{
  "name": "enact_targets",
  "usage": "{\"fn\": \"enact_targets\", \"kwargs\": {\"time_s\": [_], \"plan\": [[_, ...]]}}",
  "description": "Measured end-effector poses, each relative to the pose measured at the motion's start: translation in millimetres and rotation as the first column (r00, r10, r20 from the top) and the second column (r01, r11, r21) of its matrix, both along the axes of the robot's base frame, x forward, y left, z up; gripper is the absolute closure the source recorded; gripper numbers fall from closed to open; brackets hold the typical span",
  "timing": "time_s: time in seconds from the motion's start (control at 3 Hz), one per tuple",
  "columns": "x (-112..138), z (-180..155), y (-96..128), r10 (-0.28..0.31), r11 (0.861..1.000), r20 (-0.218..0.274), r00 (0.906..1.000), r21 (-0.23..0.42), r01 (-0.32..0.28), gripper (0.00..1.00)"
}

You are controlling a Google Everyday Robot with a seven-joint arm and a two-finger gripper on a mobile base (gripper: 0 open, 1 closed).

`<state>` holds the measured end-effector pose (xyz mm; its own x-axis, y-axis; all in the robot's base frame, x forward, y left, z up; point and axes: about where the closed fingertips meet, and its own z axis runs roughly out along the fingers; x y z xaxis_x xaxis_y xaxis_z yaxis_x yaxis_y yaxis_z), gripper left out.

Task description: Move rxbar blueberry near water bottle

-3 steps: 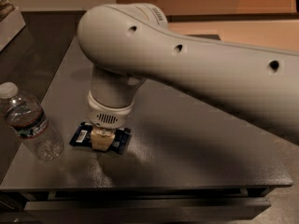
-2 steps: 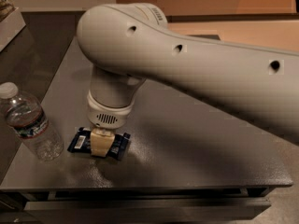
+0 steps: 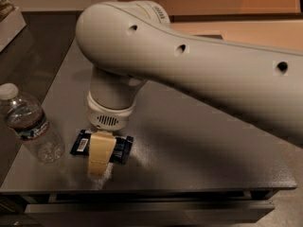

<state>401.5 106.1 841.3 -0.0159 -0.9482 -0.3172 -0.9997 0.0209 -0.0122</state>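
As gripper (image 3: pixel 100 156) covers rxbar blueberry (image 3: pixel 121 148), both shifted frontward, near water bottle (image 3: pixel 31 126).

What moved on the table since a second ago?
The hand and the rxbar blueberry under it shifted slightly toward the front edge of the table. The water bottle stayed where it was, close beside the bar.

the gripper (image 3: pixel 99 162), over the rxbar blueberry (image 3: pixel 121 149), has edged with it toward 7 o'clock, a little nearer the table's (image 3: pixel 199 167) front edge and the water bottle (image 3: pixel 33 131).
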Motion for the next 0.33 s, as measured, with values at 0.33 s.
{"fn": "enact_targets", "kwargs": {"time_s": [0.33], "plan": [[0.0, 0.0, 0.0, 0.000, 1.000, 0.000, 1.0000, 0.000, 0.000, 0.00]]}}
